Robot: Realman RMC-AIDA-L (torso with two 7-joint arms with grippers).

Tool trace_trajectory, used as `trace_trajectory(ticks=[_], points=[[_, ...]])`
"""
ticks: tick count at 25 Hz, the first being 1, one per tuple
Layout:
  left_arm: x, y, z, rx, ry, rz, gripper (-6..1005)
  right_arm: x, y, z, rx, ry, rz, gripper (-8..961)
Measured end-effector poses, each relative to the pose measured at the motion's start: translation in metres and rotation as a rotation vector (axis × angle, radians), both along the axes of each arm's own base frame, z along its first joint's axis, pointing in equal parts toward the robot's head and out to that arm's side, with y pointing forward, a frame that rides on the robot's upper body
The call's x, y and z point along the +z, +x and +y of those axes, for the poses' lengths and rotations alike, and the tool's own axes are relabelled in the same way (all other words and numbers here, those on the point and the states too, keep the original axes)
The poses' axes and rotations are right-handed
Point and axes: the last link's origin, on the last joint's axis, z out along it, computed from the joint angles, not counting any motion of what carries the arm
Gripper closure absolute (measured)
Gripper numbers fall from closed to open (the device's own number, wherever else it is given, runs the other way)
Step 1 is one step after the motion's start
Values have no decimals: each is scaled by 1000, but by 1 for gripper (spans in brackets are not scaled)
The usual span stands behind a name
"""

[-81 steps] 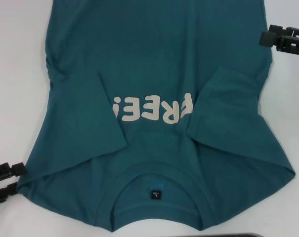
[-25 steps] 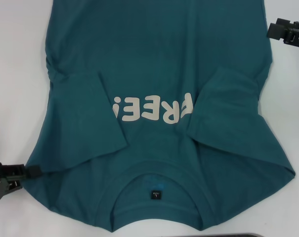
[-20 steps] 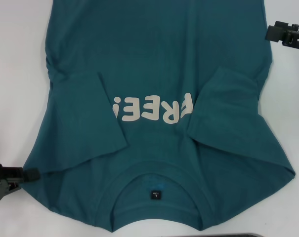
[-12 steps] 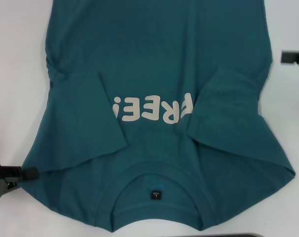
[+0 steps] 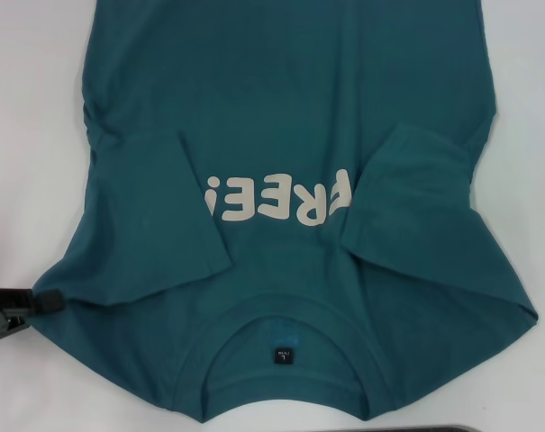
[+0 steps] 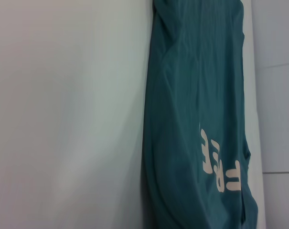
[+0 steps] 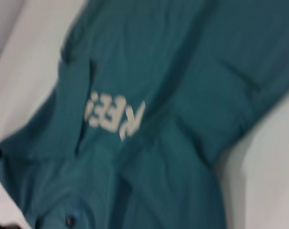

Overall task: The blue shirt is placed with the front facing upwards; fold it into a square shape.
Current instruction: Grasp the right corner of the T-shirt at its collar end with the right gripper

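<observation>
Lying flat on the white table [image 5: 20,135], the dark teal-blue cotton T-shirt [image 5: 281,99] runs its long axis straight away from me: the ribbed round collar [image 5: 286,364] sits at the near edge, the hem end runs out of the head view's far side. Its front faces up, so the off-white "FREE!" lettering [image 5: 277,200] reads upside down from my head. Both short sleeves are folded inward over the chest, one on each side of the lettering. A small dark neck label [image 5: 283,355] shows inside the collar.

My left gripper [image 5: 15,306] is low at the near left corner, its dark tip touching the shirt's shoulder edge. Its fingers are pinching the cloth. My left wrist camera looks along the shirt's side edge, with bare table beside it.

My right gripper is out of sight; its wrist camera looks down at the shirt from above.
</observation>
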Motion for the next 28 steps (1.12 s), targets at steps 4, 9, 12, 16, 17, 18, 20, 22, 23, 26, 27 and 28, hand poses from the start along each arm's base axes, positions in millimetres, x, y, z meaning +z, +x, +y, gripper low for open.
trace_trajectory(ticks=[4,9,12,16,17,18,20,22,23,26,27,28], points=[[0,0,4,-1,8,11,974,-12,7,-11,-8,-53,25,100],[0,1,7,-7,11,15,973,-20,17,-24,-36,-79,63,100],[0,1,8,-8,11,16,973,-23,21,-29,-47,-86,65,100],[0,1,8,-7,13,18,972,-29,26,-31,-59,-89,61,100],[0,1,8,-6,13,19,972,-32,28,-31,-62,-92,58,100],[0,1,8,-6,14,19,972,-34,28,-31,-65,-98,56,100],[-1,0,8,-5,14,20,972,-39,29,-31,-60,-110,57,99],[-1,0,8,-4,14,21,971,-42,29,-31,-54,-118,59,99],[-1,0,8,-3,14,21,971,-43,29,-31,-54,-120,59,99],[-1,0,8,-1,12,23,970,-45,30,-32,-57,-120,60,99],[-1,0,8,-1,10,24,970,-46,30,-31,-59,-119,58,99],[-1,0,8,-1,10,24,969,-46,31,-31,-60,-119,55,99]])
